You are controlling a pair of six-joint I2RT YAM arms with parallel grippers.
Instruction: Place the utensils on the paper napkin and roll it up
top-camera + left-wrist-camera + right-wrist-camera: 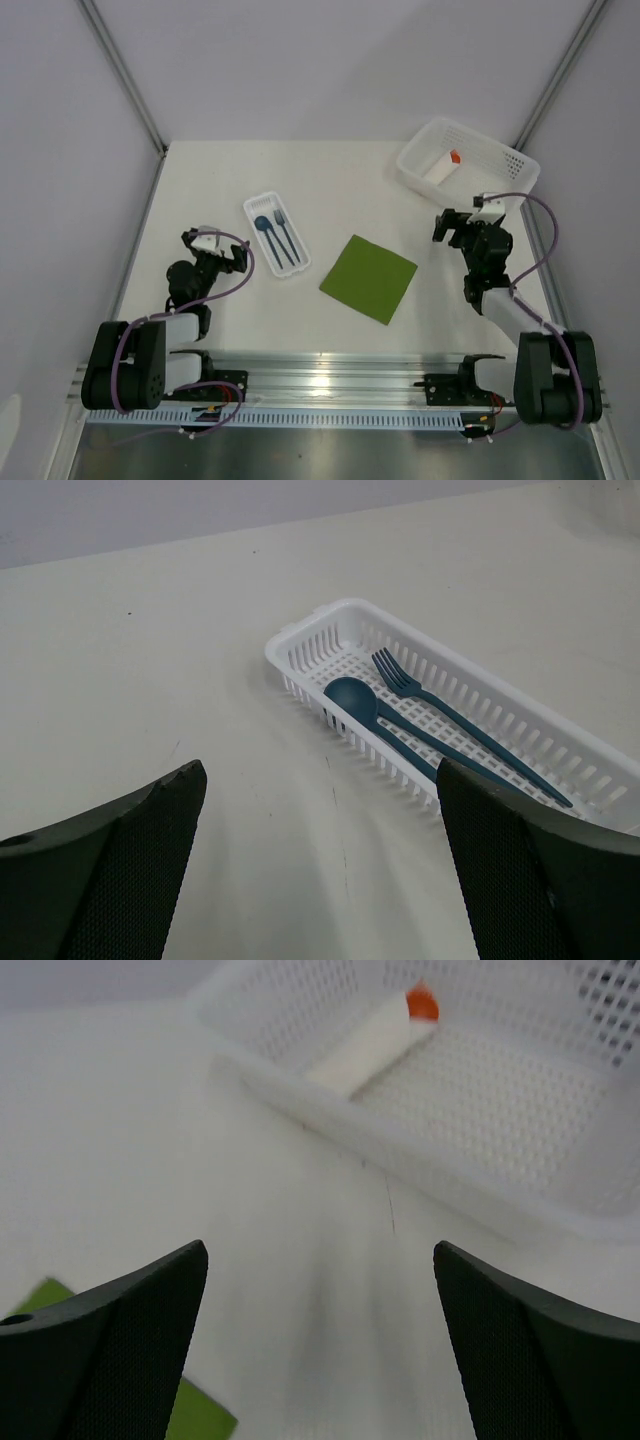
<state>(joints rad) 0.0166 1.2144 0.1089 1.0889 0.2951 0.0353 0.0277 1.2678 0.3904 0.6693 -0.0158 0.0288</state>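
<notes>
Fingers on both my arms stand spread wide and grip nothing. My left fingers hover low over the white worktop at the near left, pointed at a narrow white tray. My right fingers hang on the right, aimed toward the far corner. Between the two arms, nearer my right one, the olive-green napkin lies flat, turned like a diamond. Just beyond my left fingers the tray sits slanted. The dark blue spoon and fork lie in it side by side, well apart from the napkin. Farthest off, in the right corner, stands a white mesh basket holding a white piece with an orange tip.

My left wrist view adds what the overhead one leaves too small: my dark pads frame the tray's slotted wall, which stands between me and the utensils, and the fork's tines lie level with the spoon's bowl. The napkin falls outside that view. My right wrist view is blurred. It shows the basket's near wall, the white piece leaning inside, and one corner of the napkin at the lower left, but no tray.
</notes>
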